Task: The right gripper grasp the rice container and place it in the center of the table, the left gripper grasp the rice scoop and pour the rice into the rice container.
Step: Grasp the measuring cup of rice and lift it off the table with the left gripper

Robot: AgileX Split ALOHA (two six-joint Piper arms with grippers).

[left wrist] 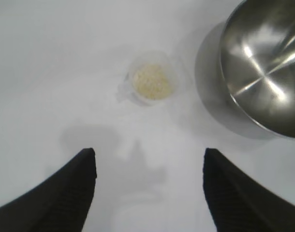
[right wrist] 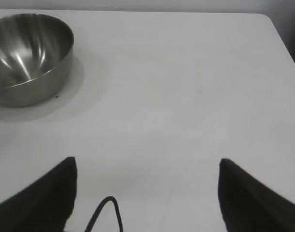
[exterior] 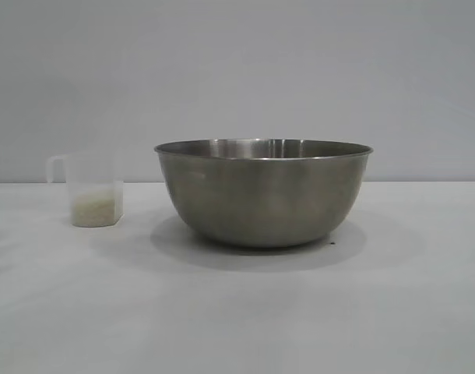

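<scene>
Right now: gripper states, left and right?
Left gripper: open, holding nothing, above the table short of the rice scoop.
Right gripper: open, empty, parked.

Surface: my white table (exterior: 409, 312), matte and flat | Centre: I see the rice container (exterior: 263, 192) sitting upright on it, shadow pooled beneath | Beside it, apart: the rice scoop (exterior: 91, 191) stands upright on the tabletop, rice (exterior: 95, 210) in its bottom

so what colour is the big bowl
Brushed silver steel bowl, clearest in the exterior view.
</scene>
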